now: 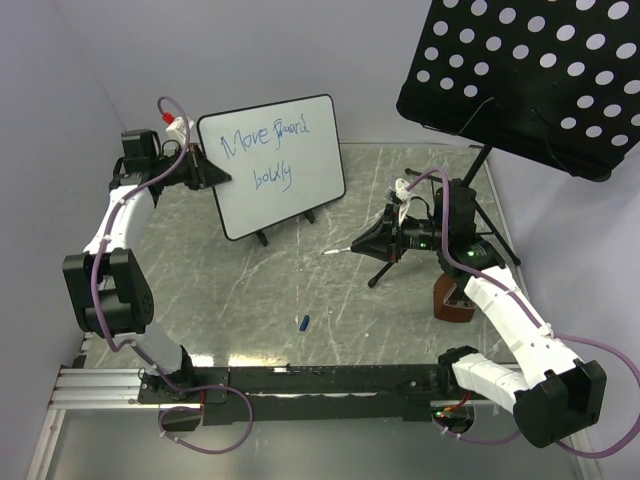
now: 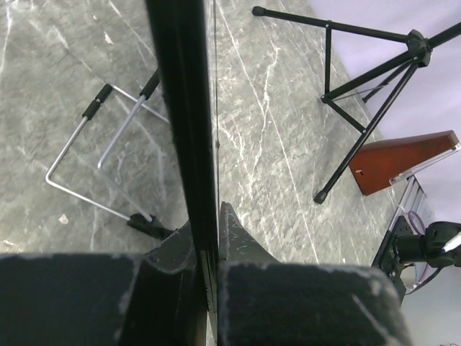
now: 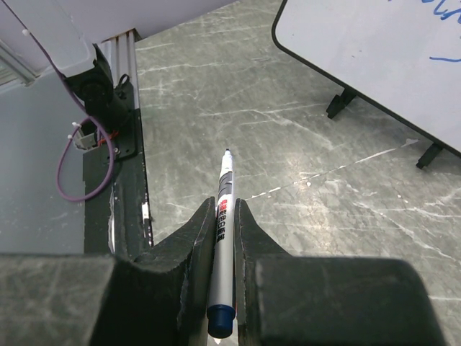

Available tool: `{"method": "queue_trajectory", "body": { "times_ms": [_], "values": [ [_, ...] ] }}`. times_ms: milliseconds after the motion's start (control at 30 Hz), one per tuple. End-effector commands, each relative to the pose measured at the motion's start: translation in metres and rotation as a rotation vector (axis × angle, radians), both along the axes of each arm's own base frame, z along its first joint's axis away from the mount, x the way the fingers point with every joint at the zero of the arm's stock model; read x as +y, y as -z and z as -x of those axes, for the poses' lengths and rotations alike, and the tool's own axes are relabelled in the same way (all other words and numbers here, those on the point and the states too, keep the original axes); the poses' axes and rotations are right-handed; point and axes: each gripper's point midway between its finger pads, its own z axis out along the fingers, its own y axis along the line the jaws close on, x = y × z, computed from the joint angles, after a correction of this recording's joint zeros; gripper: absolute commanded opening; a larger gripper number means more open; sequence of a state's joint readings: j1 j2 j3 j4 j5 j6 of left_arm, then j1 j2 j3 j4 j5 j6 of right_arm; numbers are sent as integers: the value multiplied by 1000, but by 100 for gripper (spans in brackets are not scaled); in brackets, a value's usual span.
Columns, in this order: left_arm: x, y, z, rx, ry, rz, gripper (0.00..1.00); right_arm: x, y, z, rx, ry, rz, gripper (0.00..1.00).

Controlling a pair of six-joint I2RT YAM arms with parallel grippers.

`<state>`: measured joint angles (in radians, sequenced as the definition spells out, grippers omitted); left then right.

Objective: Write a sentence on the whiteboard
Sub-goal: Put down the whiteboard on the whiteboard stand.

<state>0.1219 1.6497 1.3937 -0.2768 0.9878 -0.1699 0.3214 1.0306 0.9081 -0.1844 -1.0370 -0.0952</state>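
L gripper (image 1: 212,172) clamps edge of flat white black-rimmed whiteboard (image 1: 300,195); R gripper (image 3: 224,209) grips white marker pen (image 3: 227,176). Blue handwritten sentence (image 1: 268,150) looks complete: hold tip clear, board steady.

Whiteboard (image 1: 305,190): white, thin black rim, rounded corners; propped near-upright, leaning back, left of centre toward back of counter (image 1: 300,290). Sentence (image 1: 265,137): blue handwriting, two lines, upper-left area.

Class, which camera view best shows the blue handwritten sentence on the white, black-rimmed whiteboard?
Top external view: both lines of the blue handwritten sentence face the camera. Right wrist catches only stray strokes; left wrist sees the white black-rimmed whiteboard edge-on.
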Motion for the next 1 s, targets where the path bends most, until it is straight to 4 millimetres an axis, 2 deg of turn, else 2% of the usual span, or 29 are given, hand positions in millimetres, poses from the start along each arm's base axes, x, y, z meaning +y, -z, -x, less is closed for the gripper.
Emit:
{"method": "queue_trajectory", "body": {
  "times_ms": [0, 233, 367, 500, 767, 800, 867, 967],
  "values": [
    [2, -53, 1, -237, 76, 25, 1, 3, -5, 3, -45, -27, -11, 0],
    [19, -58, -1, -250, 54, 52, 1, 3, -4, 2, -39, -29, -10, 0],
    [22, -45, -1, -236, 68, 38, 1, 3, -6, 3, -47, -27, -12, 0],
    [24, -24, 4, -193, 84, 51, 1, 2, -6, 3, -47, -28, -11, 0],
    [26, -6, 11, -204, 86, 19, 1, 3, -7, 5, -46, -38, -14, 0],
    [26, 3, 15, -193, 79, 16, 1, 3, -8, 6, -51, -39, -16, 0],
    [32, 2, 12, -255, 61, -5, 1, 3, -9, 7, -50, -40, -17, 0],
    [39, 19, 13, -254, 39, -4, 1, 3, -11, 8, -55, -43, -21, 0]
  ]
}}
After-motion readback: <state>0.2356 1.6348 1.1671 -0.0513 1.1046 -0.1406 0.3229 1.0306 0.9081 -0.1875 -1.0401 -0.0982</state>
